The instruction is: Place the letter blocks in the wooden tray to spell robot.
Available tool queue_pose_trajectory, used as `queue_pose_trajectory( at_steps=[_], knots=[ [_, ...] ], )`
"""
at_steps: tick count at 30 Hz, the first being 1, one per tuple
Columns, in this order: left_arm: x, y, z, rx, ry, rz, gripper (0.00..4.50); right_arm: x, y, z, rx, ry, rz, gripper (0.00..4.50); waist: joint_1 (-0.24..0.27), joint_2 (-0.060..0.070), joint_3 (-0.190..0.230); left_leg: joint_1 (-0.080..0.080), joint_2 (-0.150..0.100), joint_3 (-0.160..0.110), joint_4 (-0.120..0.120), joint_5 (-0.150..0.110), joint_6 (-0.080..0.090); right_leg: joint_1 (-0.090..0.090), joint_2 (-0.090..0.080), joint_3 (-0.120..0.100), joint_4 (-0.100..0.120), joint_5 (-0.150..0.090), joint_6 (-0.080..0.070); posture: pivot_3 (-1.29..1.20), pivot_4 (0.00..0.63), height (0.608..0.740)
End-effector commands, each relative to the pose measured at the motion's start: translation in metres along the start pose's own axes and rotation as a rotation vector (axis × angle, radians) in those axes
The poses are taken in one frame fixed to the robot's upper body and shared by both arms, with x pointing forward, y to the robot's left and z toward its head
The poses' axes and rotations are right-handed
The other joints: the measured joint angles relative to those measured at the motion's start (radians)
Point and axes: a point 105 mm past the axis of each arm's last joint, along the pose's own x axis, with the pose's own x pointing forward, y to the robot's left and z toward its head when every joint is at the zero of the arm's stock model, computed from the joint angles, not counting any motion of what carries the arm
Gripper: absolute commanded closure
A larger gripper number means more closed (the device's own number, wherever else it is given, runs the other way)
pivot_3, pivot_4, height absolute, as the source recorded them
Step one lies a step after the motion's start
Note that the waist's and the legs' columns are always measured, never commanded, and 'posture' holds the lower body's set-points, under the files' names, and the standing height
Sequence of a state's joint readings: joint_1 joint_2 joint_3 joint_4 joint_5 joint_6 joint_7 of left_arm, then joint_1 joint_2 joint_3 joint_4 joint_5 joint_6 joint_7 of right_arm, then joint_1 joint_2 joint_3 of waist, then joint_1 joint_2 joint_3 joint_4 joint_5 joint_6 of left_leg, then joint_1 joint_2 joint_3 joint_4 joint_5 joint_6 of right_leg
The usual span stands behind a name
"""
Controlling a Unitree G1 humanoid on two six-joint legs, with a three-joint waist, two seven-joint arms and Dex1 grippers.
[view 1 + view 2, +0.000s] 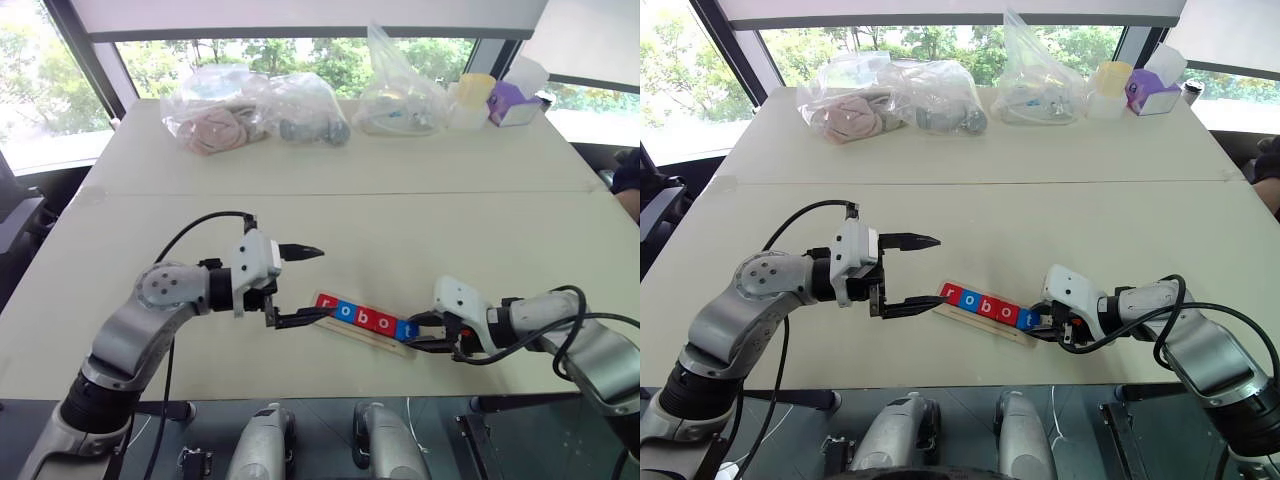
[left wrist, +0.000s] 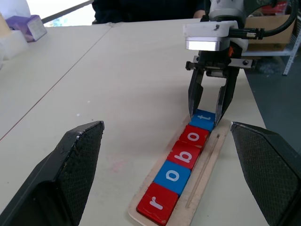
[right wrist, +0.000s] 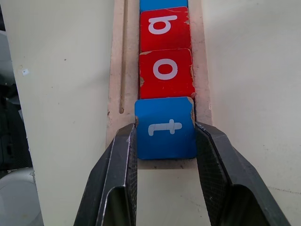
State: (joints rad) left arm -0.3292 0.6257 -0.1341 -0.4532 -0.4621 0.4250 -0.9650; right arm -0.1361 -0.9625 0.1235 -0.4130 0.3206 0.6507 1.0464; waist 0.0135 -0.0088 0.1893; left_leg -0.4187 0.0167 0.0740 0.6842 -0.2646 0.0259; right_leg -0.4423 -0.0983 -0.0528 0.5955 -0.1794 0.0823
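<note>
At the wooden tray's right end, the right hand clamps the blue "t" block, last of five letter blocks. Left hand gapes empty at the other end, bare tabletop beyond.

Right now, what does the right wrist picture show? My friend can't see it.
The right gripper is shut on a blue t block at the end of the wooden tray. Beyond it in the tray sit a red o, a red b and the edge of another blue block.
</note>
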Motion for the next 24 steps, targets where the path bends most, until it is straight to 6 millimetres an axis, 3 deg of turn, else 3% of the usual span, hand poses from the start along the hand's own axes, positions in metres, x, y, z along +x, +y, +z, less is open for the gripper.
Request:
queue_pose_trajectory(
  at_steps=[1,5,14,24],
  knots=[
    [0.001,-0.001,0.011,0.045,-0.03,-0.015,0.0,-0.005,-0.001,0.01,-0.039,-0.018,-0.014,1.99,0.0,0.0,0.0,0.0,0.0,0.0,0.0,0.0,0.0,0.0,0.0,0.0,0.0,0.0,0.0,0.0,0.15,0.74],
    [0.001,-0.001,0.011,0.045,-0.03,-0.015,0.0,-0.007,0.001,0.011,-0.041,-0.016,-0.007,0.03,0.0,0.0,0.0,0.0,0.0,0.0,0.0,0.0,0.0,0.0,0.0,0.0,0.0,0.0,0.0,0.0,0.15,0.74],
    [0.002,-0.002,0.011,0.042,-0.035,-0.013,0.0,-0.024,-0.012,0.027,-0.061,-0.065,-0.083,0.03,0.0,0.0,0.0,0.0,0.0,0.0,0.0,0.0,0.0,0.0,0.0,0.0,0.0,0.0,0.0,0.0,0.15,0.74],
    [0.003,-0.001,0.012,0.044,-0.036,-0.017,0.0,-0.022,-0.014,0.007,-0.073,-0.006,-0.101,0.03,0.0,0.0,0.0,0.0,0.0,0.0,0.0,0.0,0.0,0.0,0.0,0.0,0.0,0.0,0.0,0.0,0.15,0.74]
  ],
)
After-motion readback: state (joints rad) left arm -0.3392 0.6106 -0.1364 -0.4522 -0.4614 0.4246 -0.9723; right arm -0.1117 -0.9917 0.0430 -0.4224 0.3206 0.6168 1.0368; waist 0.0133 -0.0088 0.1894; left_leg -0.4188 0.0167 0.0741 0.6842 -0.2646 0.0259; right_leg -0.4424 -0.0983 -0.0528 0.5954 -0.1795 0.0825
